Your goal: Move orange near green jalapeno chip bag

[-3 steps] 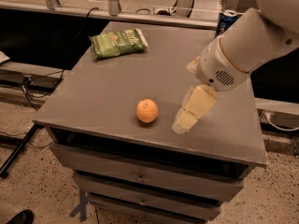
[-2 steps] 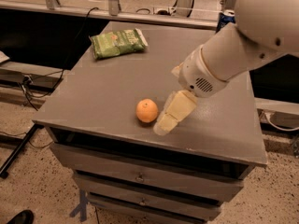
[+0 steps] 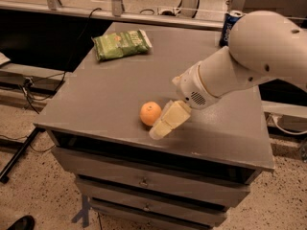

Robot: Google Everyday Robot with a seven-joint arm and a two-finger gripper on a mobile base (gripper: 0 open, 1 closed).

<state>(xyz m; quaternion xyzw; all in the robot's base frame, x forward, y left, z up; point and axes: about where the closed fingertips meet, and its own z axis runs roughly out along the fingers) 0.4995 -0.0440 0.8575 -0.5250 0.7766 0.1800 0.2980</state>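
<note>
1. At the near edge of the table [image 3: 110, 123], just above the drawers [image 3: 144, 181], the orange [image 3: 150, 113] rests on the bare grey top, close to the front lip. Likely hazard: the fruit is round and free to roll, so a sideways nudge from the arm could send it over the lip to the floor.
2. Beside the orange, on its right, the gripper [image 3: 161, 128] hangs low with its tip toward the table. It appears to be just beside the fruit or brushing it; which of the two cannot be told. It is released, and nothing is visibly carried. Likely hazard: a closing move made from the side and off centre would squeeze the smooth skin out of the hold instead of seating it.
3. Toward the far left corner, the green chip bag [image 3: 121, 44] lies flat, well apart from the orange. Likely hazard: an orange set down there may roll away, or the arm may shove the light bag.
4. At the far right edge, a blue can [image 3: 229, 28] stands upright behind the arm's bulky white housing; a wide swing could topple it.
</note>
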